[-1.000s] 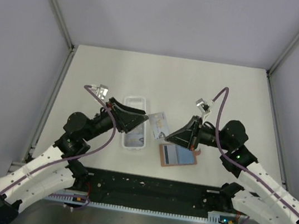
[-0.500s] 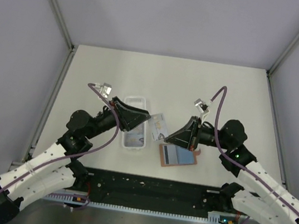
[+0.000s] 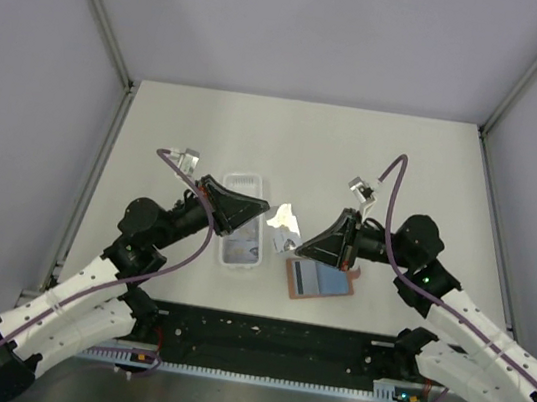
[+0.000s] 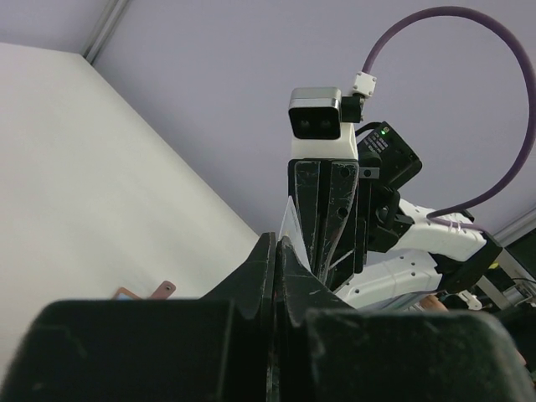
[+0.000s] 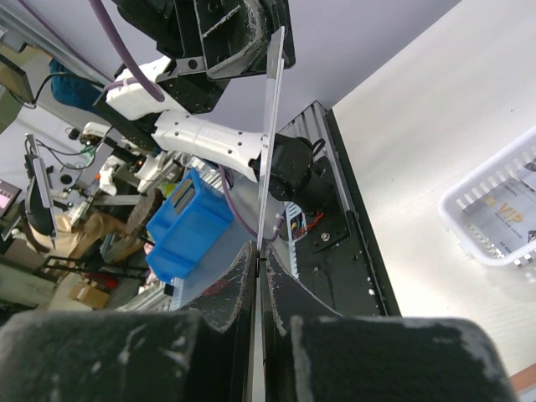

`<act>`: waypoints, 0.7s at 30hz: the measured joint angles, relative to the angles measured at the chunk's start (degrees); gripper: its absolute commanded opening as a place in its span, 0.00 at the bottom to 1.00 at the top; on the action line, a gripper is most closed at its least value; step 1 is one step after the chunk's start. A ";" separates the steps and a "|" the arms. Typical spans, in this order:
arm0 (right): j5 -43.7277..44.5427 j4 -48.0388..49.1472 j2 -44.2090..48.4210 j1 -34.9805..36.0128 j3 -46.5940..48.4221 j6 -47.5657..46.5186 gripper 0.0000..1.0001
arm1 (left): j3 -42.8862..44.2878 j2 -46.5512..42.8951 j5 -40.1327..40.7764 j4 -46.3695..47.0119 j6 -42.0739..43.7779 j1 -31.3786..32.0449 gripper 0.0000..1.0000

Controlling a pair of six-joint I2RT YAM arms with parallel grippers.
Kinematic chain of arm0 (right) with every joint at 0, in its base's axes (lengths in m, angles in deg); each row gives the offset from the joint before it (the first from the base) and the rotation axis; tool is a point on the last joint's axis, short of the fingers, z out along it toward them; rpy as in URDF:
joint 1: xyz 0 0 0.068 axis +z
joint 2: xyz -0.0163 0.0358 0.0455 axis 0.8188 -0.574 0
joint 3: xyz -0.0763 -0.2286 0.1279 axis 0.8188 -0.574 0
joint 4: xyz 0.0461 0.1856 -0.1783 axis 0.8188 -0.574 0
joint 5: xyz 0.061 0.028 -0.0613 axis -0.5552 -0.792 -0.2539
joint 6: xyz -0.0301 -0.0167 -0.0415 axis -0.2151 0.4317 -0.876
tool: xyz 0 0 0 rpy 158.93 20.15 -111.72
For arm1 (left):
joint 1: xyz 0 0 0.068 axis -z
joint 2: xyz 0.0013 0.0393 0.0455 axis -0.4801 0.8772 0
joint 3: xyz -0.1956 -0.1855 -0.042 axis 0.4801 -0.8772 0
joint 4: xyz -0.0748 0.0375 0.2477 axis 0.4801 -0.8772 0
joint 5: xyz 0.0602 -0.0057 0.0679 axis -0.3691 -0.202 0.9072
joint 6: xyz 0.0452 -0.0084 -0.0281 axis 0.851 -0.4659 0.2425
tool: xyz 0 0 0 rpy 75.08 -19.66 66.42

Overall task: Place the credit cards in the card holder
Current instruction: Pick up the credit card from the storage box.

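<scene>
At 6 o'clock the black base rail [image 3: 268,338] runs along the near edge of the table [image 3: 287,143], with both arms reaching in from it. Just past it, at about 5 o'clock from the table's middle, the holder [image 3: 322,280] lies open and flat, pale blue inside up and an orange-brown rim around it.

The right gripper [image 3: 300,248] hangs over the holder's 11 o'clock corner, so its black body hides part of that far edge. Its jaws are closed on the held card [image 3: 286,218]. Its wrist camera shows the card edge-on, a thin pale line rising from between the fingers toward the other arm. The left gripper [image 3: 266,217] comes in from 9 o'clock and is clamped on the same card's opposite side – the card is tilted, off the table, pinched between both tips over the bare strip that separates the tray from the holder.

At 9 o'clock of the card lies the white tray [image 3: 237,265]. The left gripper's body overhangs its middle, and a tray card [image 3: 241,251] shows in its near end. A purple cable [image 3: 396,195] loops above each wrist.

Farther on, toward 12 o'clock, the table ends at grey walls [image 3: 305,25]. Beyond the near edge – seen only from the right wrist – sits a blue box-like thing [image 5: 188,222].
</scene>
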 measured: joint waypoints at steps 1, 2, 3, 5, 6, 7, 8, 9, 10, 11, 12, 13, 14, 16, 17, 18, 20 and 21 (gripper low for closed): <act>0.00 0.00 0.00 0.00 0.00 0.00 0.00 | 0.00 0.00 0.00 0.00 0.02 0.00 0.00; 0.02 -0.02 0.00 0.00 0.00 0.00 0.00 | 0.00 -0.02 0.00 0.00 0.00 0.00 0.00; 0.04 -0.02 0.00 0.00 0.00 -0.02 0.00 | 0.00 -0.04 0.02 0.00 0.00 0.00 0.00; 0.28 -0.13 0.04 0.00 0.00 -0.11 0.00 | 0.00 -0.15 0.04 -0.02 0.02 0.00 0.00; 0.52 -0.31 0.09 0.00 0.00 -0.20 0.00 | 0.00 -0.24 0.13 -0.02 0.04 0.00 0.00; 0.72 -0.50 0.13 0.00 0.00 -0.24 0.00 | 0.00 -0.37 0.22 -0.15 0.07 0.00 0.00; 1.11 -0.85 0.20 0.00 0.00 -0.46 0.00 | 0.00 -0.52 0.31 -0.28 0.11 0.00 0.00; 1.42 -1.20 0.31 0.00 0.00 -0.61 0.00 | 0.00 -0.85 0.52 -0.59 0.22 0.04 0.00; 1.90 -1.62 0.48 0.00 0.00 -0.72 0.00 | 0.00 -1.16 0.68 -0.83 0.24 0.13 0.00; 2.38 -1.92 0.72 0.00 0.00 -1.01 0.00 | 0.00 -1.60 0.96 -1.20 0.31 0.24 0.00; 2.84 -2.25 0.98 0.00 0.00 -1.27 0.00 | -0.02 -1.95 1.11 -1.46 0.42 0.35 0.00; 3.15 -2.40 1.22 0.00 0.00 -1.51 0.00 | -0.02 -2.34 1.40 -1.84 0.57 0.44 0.00; 3.56 -2.56 1.49 0.00 0.00 -1.73 0.00 | -0.04 -2.69 1.55 -2.12 0.76 0.50 0.00; 4.17 -2.86 1.90 0.00 0.00 -2.12 0.00 | -0.07 -3.19 1.81 -2.69 1.22 0.66 0.00; 4.42 -3.04 2.05 0.00 0.00 -2.23 0.00 | -0.07 -3.39 1.95 -3.06 1.40 0.70 0.00; 4.57 -3.13 2.12 0.00 0.00 -2.40 0.00 | -0.07 -3.45 2.10 -3.39 1.53 0.70 0.00; 5.14 -3.58 2.23 0.00 0.00 -2.73 0.00 | -0.07 -3.52 2.49 -3.93 1.60 0.70 0.00; 5.42 -3.89 2.29 0.00 0.00 -2.84 0.00 | -0.07 -3.52 2.69 -4.22 1.64 0.70 0.00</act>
